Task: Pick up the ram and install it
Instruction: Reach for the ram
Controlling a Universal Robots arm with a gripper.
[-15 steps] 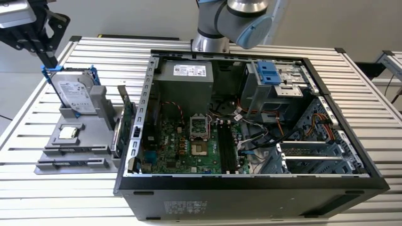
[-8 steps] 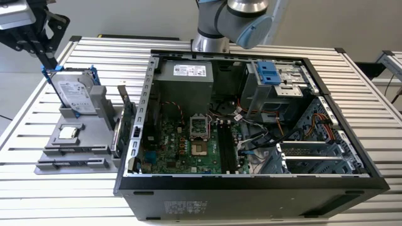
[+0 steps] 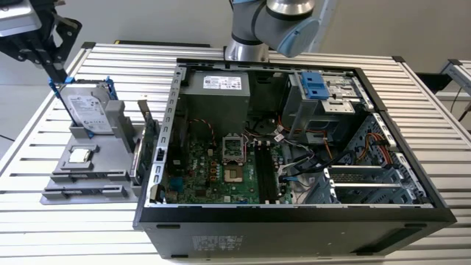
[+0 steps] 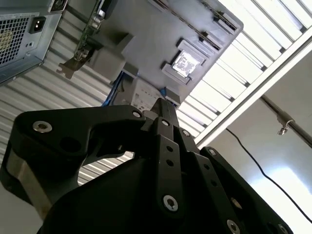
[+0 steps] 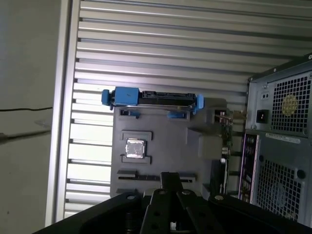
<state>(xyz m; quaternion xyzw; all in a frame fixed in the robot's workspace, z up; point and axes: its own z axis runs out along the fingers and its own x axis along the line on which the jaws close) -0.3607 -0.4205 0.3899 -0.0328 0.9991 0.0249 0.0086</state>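
1. Slatted bench (image 3: 427, 110) carries open computer case (image 3: 294, 221).
2. Grey holder (image 3: 107, 160) sits just beside the case, on the exterior view's left.
3. Gripper (image 3: 63, 80) above upright hard drive (image 3: 88, 110), jaws clenched, nothing between them.
4. Ram (image 3: 87, 176) stands edge-up in a holder slot, long axis left-right in exterior view.
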